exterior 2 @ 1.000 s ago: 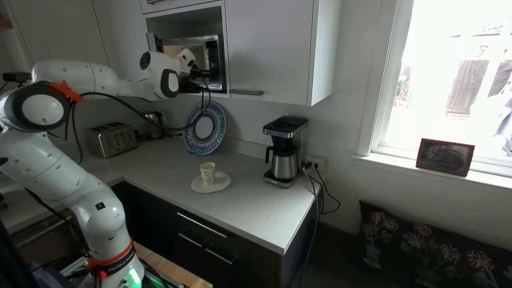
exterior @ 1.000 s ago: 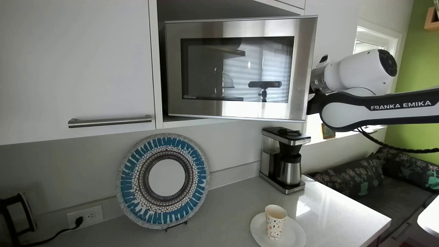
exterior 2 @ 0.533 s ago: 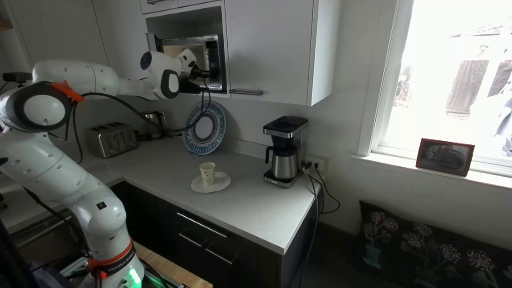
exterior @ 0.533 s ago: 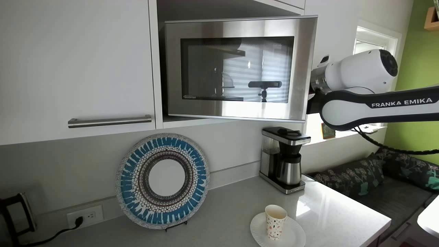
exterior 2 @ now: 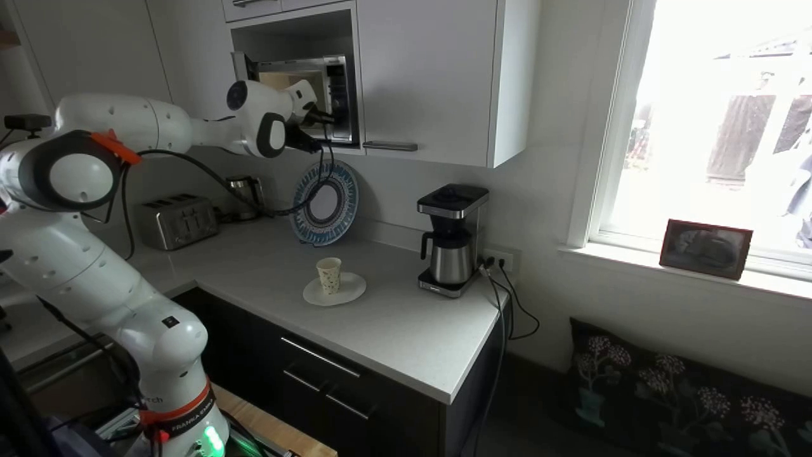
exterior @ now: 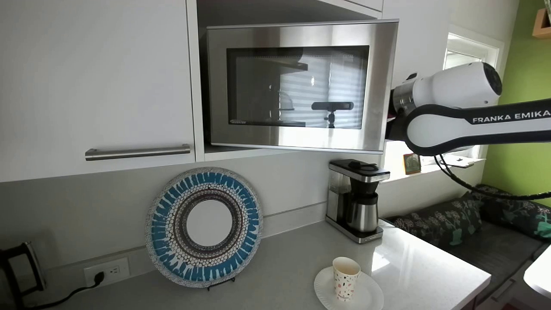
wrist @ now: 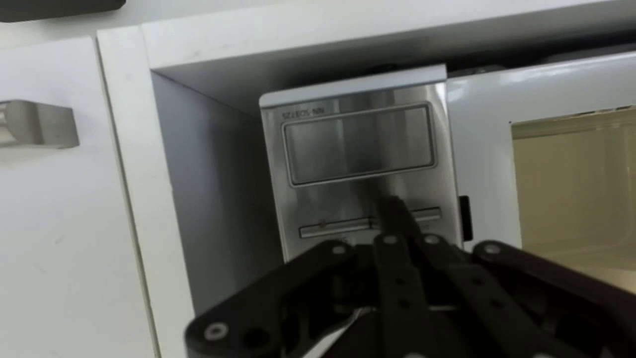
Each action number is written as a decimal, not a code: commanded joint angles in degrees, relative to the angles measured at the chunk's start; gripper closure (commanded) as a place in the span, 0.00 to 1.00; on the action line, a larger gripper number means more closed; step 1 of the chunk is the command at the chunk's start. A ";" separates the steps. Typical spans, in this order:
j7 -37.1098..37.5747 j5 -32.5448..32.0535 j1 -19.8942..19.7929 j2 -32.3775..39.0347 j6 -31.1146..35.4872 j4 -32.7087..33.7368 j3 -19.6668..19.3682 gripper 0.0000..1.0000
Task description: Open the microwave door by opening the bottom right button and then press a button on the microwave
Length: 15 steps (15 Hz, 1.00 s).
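"So, left to right, wrist view?"

"Item: left bar button [wrist: 335, 227], slim, long axis running left-right. Item: gripper [wrist: 396, 210], fingers together, nothing seen in hold. Item: right bar button [wrist: 427, 214], partly behind the tips. Item: microwave cavity [wrist: 576, 189]; door [exterior: 297, 88], standing open in both exterior views."

"Relation governing the next move?"

"Both buttons on the far side of the fingertips; a straight push, presumably. Touching or just apart: cannot tell."

"Obscured?"

"Control panel [wrist: 323, 201], in part, behind the gripper; lettering hardly legible."
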 commanded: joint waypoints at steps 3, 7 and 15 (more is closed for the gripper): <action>-1.50 -0.09 1.83 3.89 -1.84 4.46 -3.04 1.00; -5.31 -1.59 2.99 1.48 -7.53 5.09 -4.11 1.00; -15.01 -2.11 5.60 -0.88 -16.78 8.26 -7.41 0.66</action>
